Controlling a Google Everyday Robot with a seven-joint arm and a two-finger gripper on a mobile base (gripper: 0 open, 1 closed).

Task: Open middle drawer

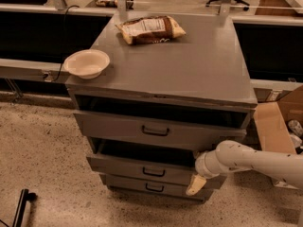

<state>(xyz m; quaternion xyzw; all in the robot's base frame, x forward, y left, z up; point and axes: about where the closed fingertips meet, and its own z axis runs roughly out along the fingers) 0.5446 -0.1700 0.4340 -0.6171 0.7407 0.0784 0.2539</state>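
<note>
The grey metal cabinet (189,65) has three drawers. The middle drawer (123,165) has a small black bar handle (154,172). It stands pulled out a little, with a dark gap above its front. My gripper (196,184) is at the right end of the middle drawer's front, low on the cabinet's right corner. The white arm (246,160) reaches in from the right edge of the view. The tall top drawer (118,126) is also pulled out a little. The small bottom drawer (128,183) sits below the middle one.
A cream bowl (87,63) sits at the cabinet top's left front corner. A snack bag (150,29) lies at the back of the top. An open cardboard box (277,126) stands on the floor to the right. A black object (21,207) lies at the lower left on the speckled floor.
</note>
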